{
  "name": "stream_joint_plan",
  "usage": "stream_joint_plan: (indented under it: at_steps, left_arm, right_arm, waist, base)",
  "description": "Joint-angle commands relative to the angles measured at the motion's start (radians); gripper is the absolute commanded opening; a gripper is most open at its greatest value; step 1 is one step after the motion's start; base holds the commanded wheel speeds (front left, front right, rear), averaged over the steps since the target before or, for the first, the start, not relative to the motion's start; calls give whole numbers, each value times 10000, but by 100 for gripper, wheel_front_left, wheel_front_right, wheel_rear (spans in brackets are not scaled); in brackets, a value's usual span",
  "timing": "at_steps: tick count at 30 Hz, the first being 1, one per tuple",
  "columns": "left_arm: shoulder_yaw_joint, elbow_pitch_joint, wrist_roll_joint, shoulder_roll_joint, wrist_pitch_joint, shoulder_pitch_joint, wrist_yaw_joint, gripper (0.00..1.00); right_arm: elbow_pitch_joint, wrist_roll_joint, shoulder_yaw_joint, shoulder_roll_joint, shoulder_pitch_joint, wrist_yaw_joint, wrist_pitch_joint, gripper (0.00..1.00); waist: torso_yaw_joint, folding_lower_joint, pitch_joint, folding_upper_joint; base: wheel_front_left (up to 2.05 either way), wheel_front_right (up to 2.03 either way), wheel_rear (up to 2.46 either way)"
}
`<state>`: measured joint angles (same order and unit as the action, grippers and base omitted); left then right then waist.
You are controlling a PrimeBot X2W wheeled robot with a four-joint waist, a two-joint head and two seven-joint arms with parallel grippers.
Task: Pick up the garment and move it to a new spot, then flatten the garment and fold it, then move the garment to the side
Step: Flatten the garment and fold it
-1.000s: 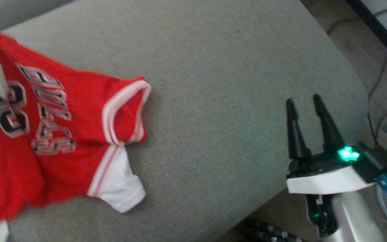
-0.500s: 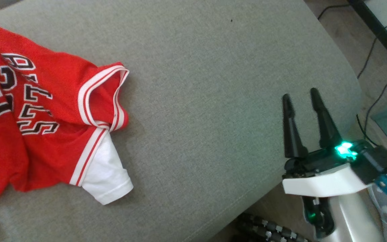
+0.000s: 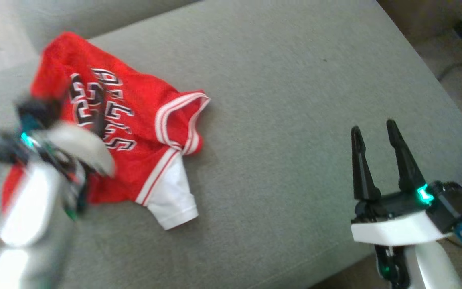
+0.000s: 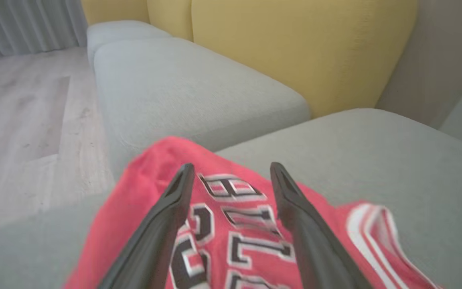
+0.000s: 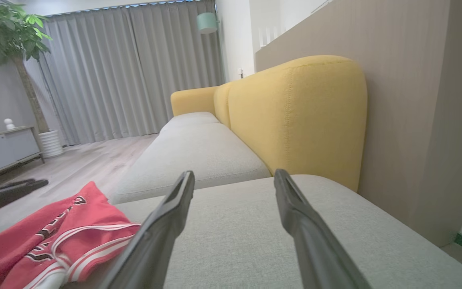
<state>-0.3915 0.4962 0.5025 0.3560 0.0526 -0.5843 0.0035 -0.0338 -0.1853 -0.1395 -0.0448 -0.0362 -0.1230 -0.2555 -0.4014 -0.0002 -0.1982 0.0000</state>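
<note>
Garment (image 3: 142,132): red, seen crumpled on the left part of the grey cushion (image 3: 279,120).
Left gripper (image 4: 231,165): fingers are spread wide over the red cloth; nothing is gripped.
Right gripper (image 3: 373,125): fingers are spread wide, empty, well apart from it.

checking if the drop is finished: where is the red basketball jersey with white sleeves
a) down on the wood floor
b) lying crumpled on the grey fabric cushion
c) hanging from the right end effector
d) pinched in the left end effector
b: the red basketball jersey with white sleeves lies crumpled on the grey fabric cushion, and the left end effector stands open over it with no cloth pinched.
</note>
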Motion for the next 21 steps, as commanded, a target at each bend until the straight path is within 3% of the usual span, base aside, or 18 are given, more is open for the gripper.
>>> stream_joint_plan:
  at_steps: [1, 7, 10, 21]
  left_arm:
    - [294, -646, 122, 204, 29, 267, 185, 100]
    - [-803, -3290, 44, -544, 523, 3343, 1034, 100]
    - [-1796, -4032, -270, -920, 881, 4154, 1097, 100]
    - [-3403, -3395, -1994, -1406, 1053, 3483, 1336, 100]
  right_arm:
    - [-320, 102, -92, -54, 10, -77, -63, 100]
    - [-350, 324, 136, -54, 451, -77, -63, 100]
    - [-350, 363, 193, -54, 506, -77, -63, 100]
    - [-224, 356, -164, -54, 122, -77, -63, 100]
  waist:
    - [653, 2, 608, 0]
    - [1325, 2, 854, 0]
    - [1623, 2, 737, 0]
    - [1681, 2, 440, 0]
  base:
    - [0, 0, 0]
    - [0, 0, 0]
    - [0, 0, 0]
    - [0, 0, 0]
